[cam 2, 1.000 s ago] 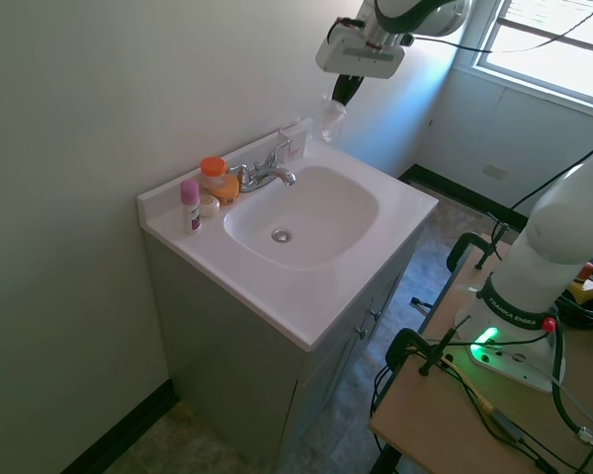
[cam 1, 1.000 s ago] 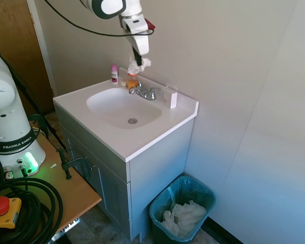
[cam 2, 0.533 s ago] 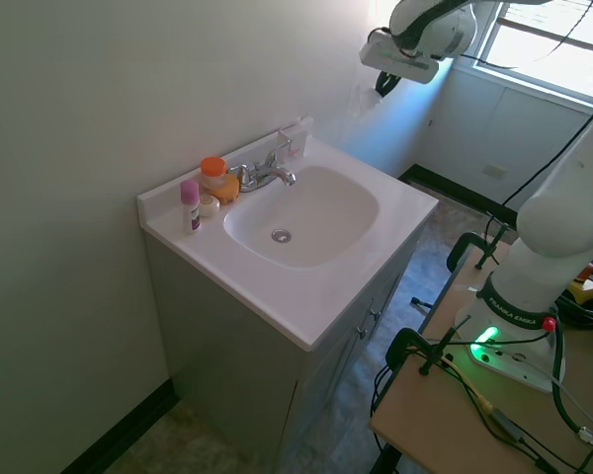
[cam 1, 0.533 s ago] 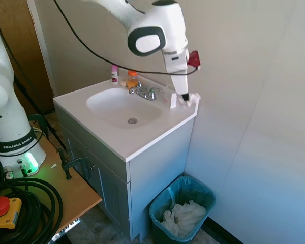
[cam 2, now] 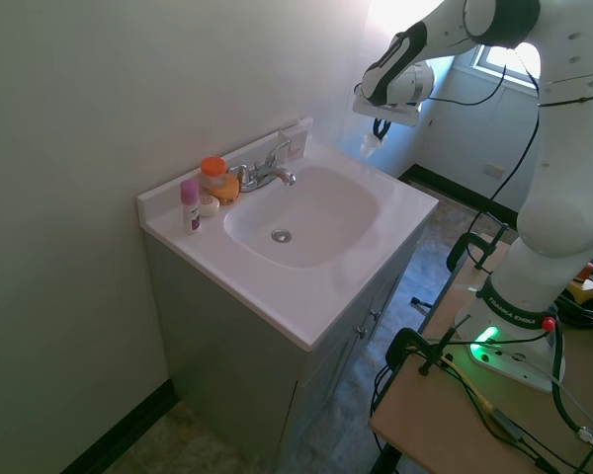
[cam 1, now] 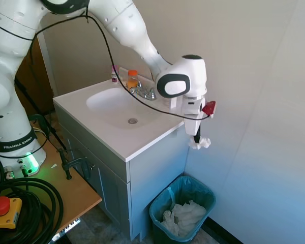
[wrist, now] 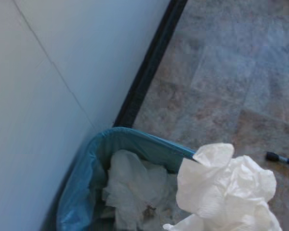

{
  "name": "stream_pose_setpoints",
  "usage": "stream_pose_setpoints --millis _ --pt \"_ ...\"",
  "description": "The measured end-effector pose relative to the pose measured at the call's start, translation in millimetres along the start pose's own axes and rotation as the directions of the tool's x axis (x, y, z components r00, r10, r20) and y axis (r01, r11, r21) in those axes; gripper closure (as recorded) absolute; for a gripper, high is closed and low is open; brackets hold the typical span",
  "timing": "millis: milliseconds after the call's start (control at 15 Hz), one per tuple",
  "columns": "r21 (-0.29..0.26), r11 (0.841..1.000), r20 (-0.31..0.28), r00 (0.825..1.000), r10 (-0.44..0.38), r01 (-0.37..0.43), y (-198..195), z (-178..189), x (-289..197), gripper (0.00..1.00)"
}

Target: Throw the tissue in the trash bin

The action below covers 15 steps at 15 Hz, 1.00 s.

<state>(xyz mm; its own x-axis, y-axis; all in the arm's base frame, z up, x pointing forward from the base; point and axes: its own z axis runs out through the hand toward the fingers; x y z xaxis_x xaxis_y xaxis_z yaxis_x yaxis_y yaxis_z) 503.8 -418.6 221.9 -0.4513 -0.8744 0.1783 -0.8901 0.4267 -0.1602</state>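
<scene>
Gripper [cam 1: 197, 139] pointing straight down beyond the corner of the vanity surface [cam 1: 123, 144], closed on the tissue [cam 1: 200, 144]. Tissue a crumpled white wad with no clear long axis, hanging in mid-air under the fingertips, clear of the surface and high above the trash bin [cam 1: 182, 214]. Teal trash bin on the floor beside the cabinet, bag liner over its rim, mouth facing up, a heap of crumpled paper [cam 1: 183, 216] inside. In the wrist view, tissue [wrist: 226, 190] in the foreground overlapping the bin rim [wrist: 135, 139].

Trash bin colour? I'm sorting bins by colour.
Teal-green trash bin, with a translucent liner; clearest in the first exterior view.
</scene>
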Motion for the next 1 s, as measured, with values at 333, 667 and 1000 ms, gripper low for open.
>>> stream_pose_setpoints --millis 333,667,1000 --pt "-0.062 0.998 0.05 0.999 -0.015 0.018 0.8 39.1 2.9 0.0" --pt "-0.065 0.997 0.081 0.996 -0.04 0.045 -3.5 38.7 2.3 0.0" --pt "0.003 0.996 0.11 0.99 -0.091 0.092 -12.4 -10.9 9.8 0.0"
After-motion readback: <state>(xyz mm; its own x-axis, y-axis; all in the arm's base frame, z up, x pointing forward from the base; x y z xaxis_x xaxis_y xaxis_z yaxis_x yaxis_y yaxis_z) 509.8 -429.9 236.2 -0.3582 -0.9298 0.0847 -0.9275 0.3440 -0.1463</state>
